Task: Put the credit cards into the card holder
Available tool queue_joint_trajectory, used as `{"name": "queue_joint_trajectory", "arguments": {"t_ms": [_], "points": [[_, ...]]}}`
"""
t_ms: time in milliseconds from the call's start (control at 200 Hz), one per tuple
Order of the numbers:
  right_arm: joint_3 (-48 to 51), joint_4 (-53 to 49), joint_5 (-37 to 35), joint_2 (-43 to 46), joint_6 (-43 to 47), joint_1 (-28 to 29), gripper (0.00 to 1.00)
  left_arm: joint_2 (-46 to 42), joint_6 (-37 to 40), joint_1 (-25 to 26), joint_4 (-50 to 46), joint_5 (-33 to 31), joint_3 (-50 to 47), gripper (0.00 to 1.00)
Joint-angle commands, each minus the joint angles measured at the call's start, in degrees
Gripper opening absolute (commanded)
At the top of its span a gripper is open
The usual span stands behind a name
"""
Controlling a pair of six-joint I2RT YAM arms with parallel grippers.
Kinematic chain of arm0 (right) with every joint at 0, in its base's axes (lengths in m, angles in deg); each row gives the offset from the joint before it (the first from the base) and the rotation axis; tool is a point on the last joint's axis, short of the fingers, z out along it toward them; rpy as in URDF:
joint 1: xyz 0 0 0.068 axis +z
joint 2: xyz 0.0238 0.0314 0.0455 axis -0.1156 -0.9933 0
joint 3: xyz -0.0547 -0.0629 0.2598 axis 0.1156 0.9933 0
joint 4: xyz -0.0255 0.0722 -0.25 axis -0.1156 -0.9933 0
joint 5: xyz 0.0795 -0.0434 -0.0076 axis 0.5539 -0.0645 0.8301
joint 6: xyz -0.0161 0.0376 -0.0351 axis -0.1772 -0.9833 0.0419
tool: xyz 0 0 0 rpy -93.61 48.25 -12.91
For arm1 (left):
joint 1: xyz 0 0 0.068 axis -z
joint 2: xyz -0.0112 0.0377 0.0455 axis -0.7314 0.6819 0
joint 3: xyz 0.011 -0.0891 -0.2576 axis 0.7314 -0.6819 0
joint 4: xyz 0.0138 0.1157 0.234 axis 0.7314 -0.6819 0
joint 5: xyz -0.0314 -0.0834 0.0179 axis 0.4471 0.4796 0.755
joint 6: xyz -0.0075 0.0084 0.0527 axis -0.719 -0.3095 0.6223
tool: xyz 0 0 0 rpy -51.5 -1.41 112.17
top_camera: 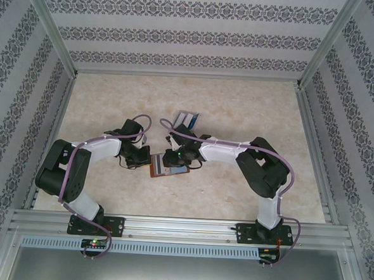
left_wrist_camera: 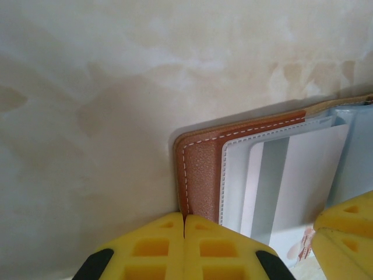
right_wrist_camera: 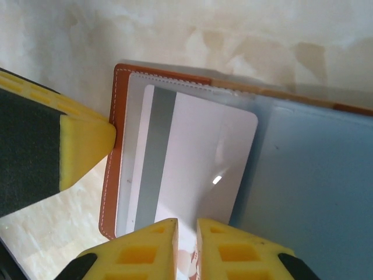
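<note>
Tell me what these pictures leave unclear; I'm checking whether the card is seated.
Right wrist: near edge of the card hidden by the right gripper; grip uncertain.
Left wrist: card holder cut off by the right frame edge.
Top external: spare cards too small to count.

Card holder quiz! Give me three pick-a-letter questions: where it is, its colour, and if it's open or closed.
1. Where is the card holder? A. by the back wall. B. at the tips of the left gripper and right gripper. C. on the metal rail.
2. What colour is its stitched edge? A. brown. B. green. C. black.
3. How is it? A. folded shut. B. standing up. C. lying open.
Answers: B, both grippers reach it in the top view; A, both wrist views show brown leather; C, its grey-blue inside and a card show.
</note>
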Motion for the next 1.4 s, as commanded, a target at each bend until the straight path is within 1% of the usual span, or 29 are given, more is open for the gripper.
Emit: {"name": "queue_joint_trajectory", "arguments": {"t_ms": [0, 60, 115, 165, 335, 465, 570, 789, 934, 1394], "points": [[-2.09, -0.85, 0.83, -1.88, 0.92, 0.98, 0.18, 1.78, -0.66, 0.0, 2.8, -1.07, -1.99, 0.0], [-2.49, -0.64, 1.11, -2.01, 0.6, 1.18, 0.18, 1.77, -0.66, -0.02, 2.82, -1.08, -2.0, 0.0], [-2.59, -0.94, 0.73, -1.47, 0.56, 1.35, 0.21, 1.75, -0.73, -0.02, 2.82, -1.13, -2.03, 0.0], [-2.46, -1.45, -0.42, -0.21, 0.66, 1.4, 0.24, 1.68, -0.73, -0.02, 2.73, -1.09, -2.04, 0.0], [-1.37, -3.29, -3.53, 3.2, 2.06, 1.36, 0.28, 1.44, -0.84, 0.04, 2.82, -1.07, -2.27, 0.0], [-0.75, -3.08, -3.75, 2.92, 1.67, 1.13, 0.3, 1.62, -0.92, 0.01, 3.12, -0.97, -2.41, 0.0], [-0.66, -3.27, -4.47, 2.32, 1.27, 1.16, 0.35, 1.45, -1.0, 0.01, 3.32, -0.9, -2.65, 0.0], [-0.92, -4.3, -5.18, 0.58, 0.6, 1.44, 0.38, 1.22, -0.84, 0.05, 3.06, -1.14, -2.65, 0.0], [-1.61, -4.1, -4.44, -1.01, 0.3, 2.13, 0.38, 1.2, -1.09, 0.05, 3.22, -1.04, -2.6, 0.0], [-5.17, -3.67, -2.08, -2.95, 2.09, 3.19, 0.33, 1.44, -1.37, 0.0, 3.52, -0.39, -2.27, 0.0]]}}
